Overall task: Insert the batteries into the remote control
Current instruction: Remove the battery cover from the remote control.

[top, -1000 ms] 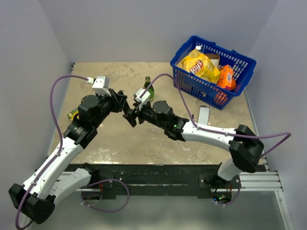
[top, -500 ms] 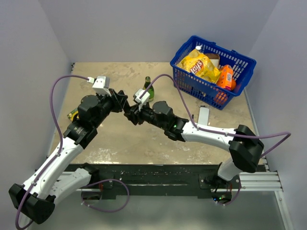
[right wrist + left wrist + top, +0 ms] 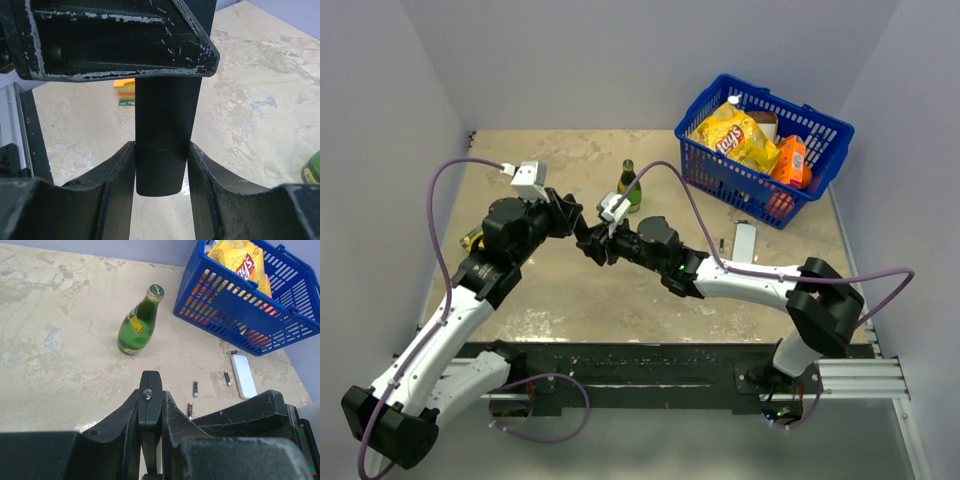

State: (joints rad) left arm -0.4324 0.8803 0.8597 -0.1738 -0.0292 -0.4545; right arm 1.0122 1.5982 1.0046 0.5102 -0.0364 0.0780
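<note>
From the top camera, I saw the left gripper [image 3: 572, 218] and the right gripper [image 3: 597, 246] meet tip to tip above the table [image 3: 550, 290]. Both were closed on the remote control [image 3: 586, 234], which was up in the air. It was too dark there for me to tell which way it pointed. Compared with a second before, the right arm had slid a little to the left. The green bottle [image 3: 628, 186] behind it showed more. The yellow bag [image 3: 735, 135] in the blue basket [image 3: 735, 185] said Lay's.

In the left wrist camera, the remote control stood on its thin edge between my left fingers. Its long side ran straight away from the camera, toward the bottle. The fingers were pressed tight on it. Four batteries [image 3: 195, 388] lay on the table past it, near a flat white device [image 3: 243, 376]. The words on the bottle's yellow label were too small to read.

In the right wrist camera, the remote control ran up and down the picture. Its rounded end pointed to the bottom. The right fingers pinched it, and the left gripper was clamped on it higher up.
</note>
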